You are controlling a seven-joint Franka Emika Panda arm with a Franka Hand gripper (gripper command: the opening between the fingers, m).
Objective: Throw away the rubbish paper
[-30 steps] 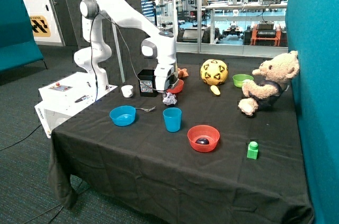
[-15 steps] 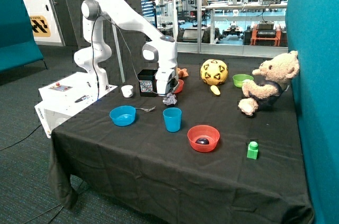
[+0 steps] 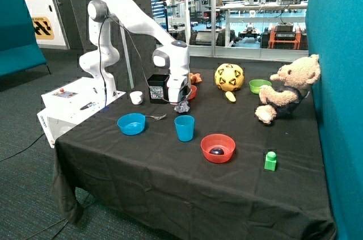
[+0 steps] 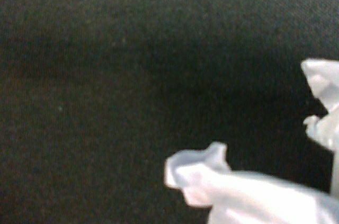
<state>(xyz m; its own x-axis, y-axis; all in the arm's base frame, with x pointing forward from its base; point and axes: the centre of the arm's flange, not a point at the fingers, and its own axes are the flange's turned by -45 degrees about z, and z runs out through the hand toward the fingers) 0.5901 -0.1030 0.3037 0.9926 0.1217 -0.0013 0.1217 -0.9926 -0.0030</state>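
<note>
The rubbish paper (image 3: 182, 105), a small crumpled white ball, lies on the black tablecloth (image 3: 170, 172) just behind the blue cup (image 3: 184, 127). My gripper (image 3: 180, 99) is down low, right over the paper and at its level. In the wrist view the paper (image 4: 238, 192) fills one corner very close up, with black cloth (image 4: 106, 75) around it. Whether the gripper holds the paper does not show.
A black box (image 3: 158, 88), a white cup (image 3: 136, 97) and a red bowl (image 3: 191, 90) stand close to the gripper. A blue bowl (image 3: 131, 123), a fork (image 3: 157, 117) and another red bowl (image 3: 218, 147) are nearer the front. A yellow ball (image 3: 229, 76), green bowl (image 3: 260, 85), teddy bear (image 3: 288, 87) and green block (image 3: 270, 160) are further off.
The gripper has come down from just above the paper to the paper's level. The paper and the other things have not moved.
</note>
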